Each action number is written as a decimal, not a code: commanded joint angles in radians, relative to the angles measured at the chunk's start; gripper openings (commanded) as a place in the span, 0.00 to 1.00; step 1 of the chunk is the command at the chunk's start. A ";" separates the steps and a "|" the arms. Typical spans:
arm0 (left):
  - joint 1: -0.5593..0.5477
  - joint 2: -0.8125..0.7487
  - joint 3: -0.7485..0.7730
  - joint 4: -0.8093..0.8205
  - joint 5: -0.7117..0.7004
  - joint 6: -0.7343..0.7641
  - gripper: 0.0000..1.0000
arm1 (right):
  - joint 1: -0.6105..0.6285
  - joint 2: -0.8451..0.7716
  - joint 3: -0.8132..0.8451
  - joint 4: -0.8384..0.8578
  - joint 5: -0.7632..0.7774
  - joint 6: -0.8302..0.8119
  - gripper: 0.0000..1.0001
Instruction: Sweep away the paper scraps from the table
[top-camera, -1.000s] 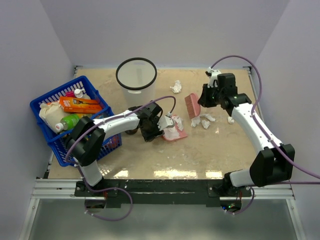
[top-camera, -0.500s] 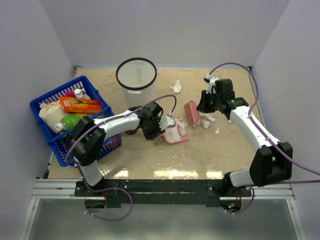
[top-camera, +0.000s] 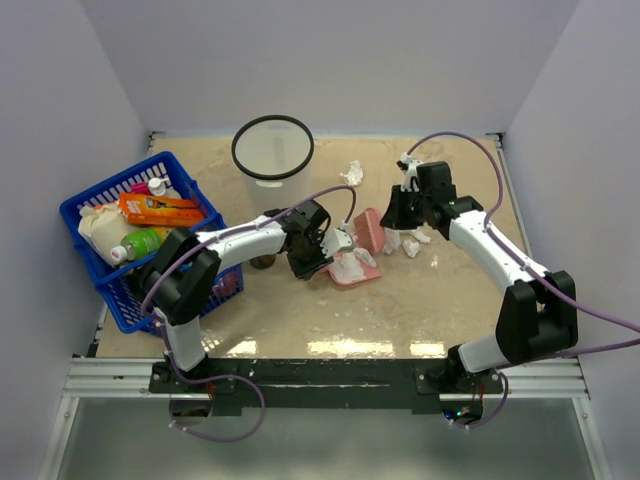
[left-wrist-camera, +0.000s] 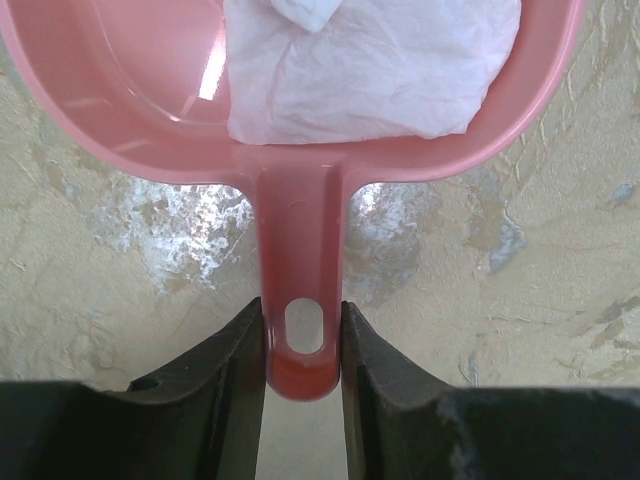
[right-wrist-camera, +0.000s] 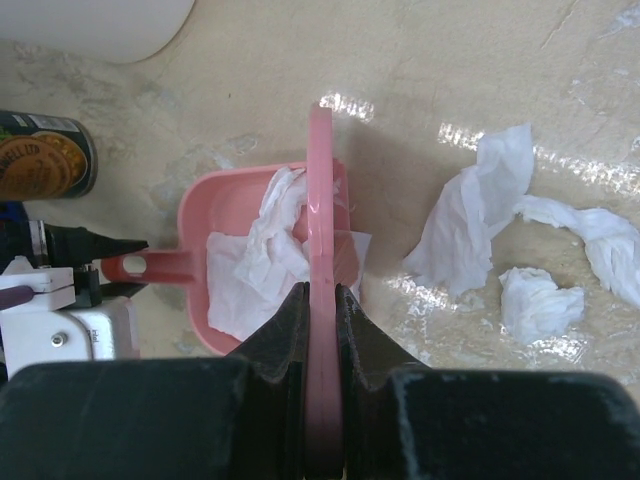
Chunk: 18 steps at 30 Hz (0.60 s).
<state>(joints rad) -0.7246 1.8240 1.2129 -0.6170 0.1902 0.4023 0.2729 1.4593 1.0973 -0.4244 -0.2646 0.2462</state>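
Note:
My left gripper (left-wrist-camera: 303, 340) is shut on the handle of a pink dustpan (left-wrist-camera: 130, 100) that lies flat on the beige table (top-camera: 400, 310). Crumpled white paper scraps (left-wrist-camera: 370, 70) lie in its pan. My right gripper (right-wrist-camera: 320, 300) is shut on a pink brush (right-wrist-camera: 320, 180), held on edge over the dustpan's open right side (top-camera: 352, 268). More paper scraps (right-wrist-camera: 470, 225) lie on the table just right of the brush, with a small wad (right-wrist-camera: 540, 300) in front of them. Another scrap (top-camera: 352, 172) lies farther back. From above, the left gripper (top-camera: 325, 258) and the right gripper (top-camera: 395, 212) face each other across the dustpan.
A white bin with a black rim (top-camera: 272, 150) stands at the back, left of centre. A blue basket (top-camera: 90, 270) full of groceries is at the left edge. A dark can (right-wrist-camera: 45, 155) stands beside the left arm, left of the dustpan.
My right gripper has carried the brush leftwards, from beside the loose scraps to the dustpan's mouth. The left gripper has closed on the dustpan's handle and shifted slightly.

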 joint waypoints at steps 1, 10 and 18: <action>0.001 0.021 0.051 -0.029 0.038 -0.020 0.00 | 0.011 -0.040 0.012 0.036 -0.050 0.064 0.00; 0.002 0.012 0.082 -0.063 0.072 0.000 0.23 | 0.009 -0.051 -0.017 0.006 0.065 0.019 0.00; 0.005 -0.042 -0.015 0.023 0.156 0.069 0.42 | 0.009 -0.059 0.021 -0.040 0.119 -0.045 0.00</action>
<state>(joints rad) -0.7246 1.8332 1.2388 -0.6476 0.2573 0.4290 0.2760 1.4349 1.0840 -0.4561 -0.1749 0.2356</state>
